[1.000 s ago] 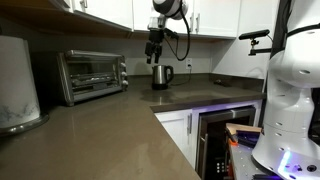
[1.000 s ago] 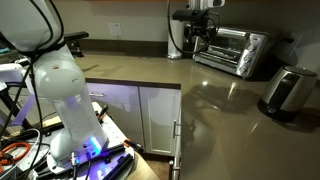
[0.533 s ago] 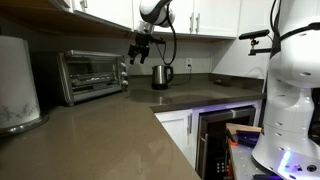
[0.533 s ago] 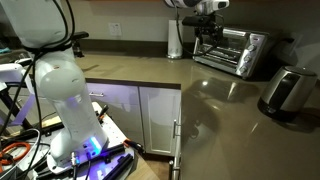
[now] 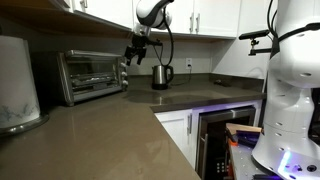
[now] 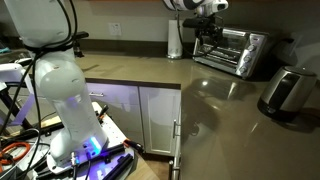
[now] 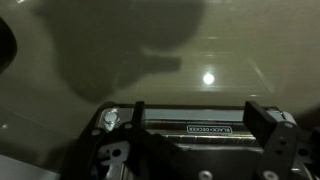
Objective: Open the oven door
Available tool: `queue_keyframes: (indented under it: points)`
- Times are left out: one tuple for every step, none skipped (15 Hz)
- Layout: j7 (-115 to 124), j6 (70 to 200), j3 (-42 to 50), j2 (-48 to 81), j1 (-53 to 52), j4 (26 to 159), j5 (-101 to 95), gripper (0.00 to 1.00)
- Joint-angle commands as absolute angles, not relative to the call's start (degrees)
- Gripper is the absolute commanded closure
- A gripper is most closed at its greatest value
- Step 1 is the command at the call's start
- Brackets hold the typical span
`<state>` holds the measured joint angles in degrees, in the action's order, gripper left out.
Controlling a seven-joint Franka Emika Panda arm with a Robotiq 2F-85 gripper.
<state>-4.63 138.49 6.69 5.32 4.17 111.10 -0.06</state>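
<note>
Though dim under white cabinets point(image 5: 215, 15), brown L-shaped tabletop point(image 5: 110, 132) glossy; oven point(image 5: 92, 75) at far left, tool point(image 5: 132, 52) open-jawed near its right; BLACK+DECKER label point(image 7: 205, 129) in wrist view.

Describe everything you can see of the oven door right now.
The oven door is a wide rectangular pane of dark-looking glass in a silver metal frame, with a bar handle along its top edge. It stands upright and shut on the front of the small silver oven, which sits on the brown counter. The open pincer hangs by the oven's upper corner on the knob side; nothing visibly touches the door.
</note>
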Motion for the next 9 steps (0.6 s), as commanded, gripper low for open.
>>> queue_keyframes:
  points:
    - [-1.21, 141.44, 4.97, 8.65, 2.93, 109.45, -4.5, 0.0]
    - [0.19, 143.61, 4.53, 9.13, 2.33, 109.96, -5.65, 0.0]
    - [2.6, 144.85, 4.45, 9.54, 1.64, 110.16, -7.99, 0.0]
    - [6.37, 146.48, 4.73, 9.7, 0.67, 110.79, -11.04, 0.0]
    - [11.09, 148.04, 5.44, 9.79, -0.41, 111.36, -15.16, 0.0]
    - [16.63, 149.48, 6.39, 10.07, -1.47, 111.55, -19.51, 0.0]
    - [21.15, 150.44, 7.12, 10.25, -2.29, 111.56, -23.12, 0.0]
    - [25.99, 151.19, 9.87, 10.29, -4.95, 111.57, -26.4, 0.0]
    - [30.69, 151.79, 11.48, 10.44, -6.39, 111.36, -29.86, 0.0]
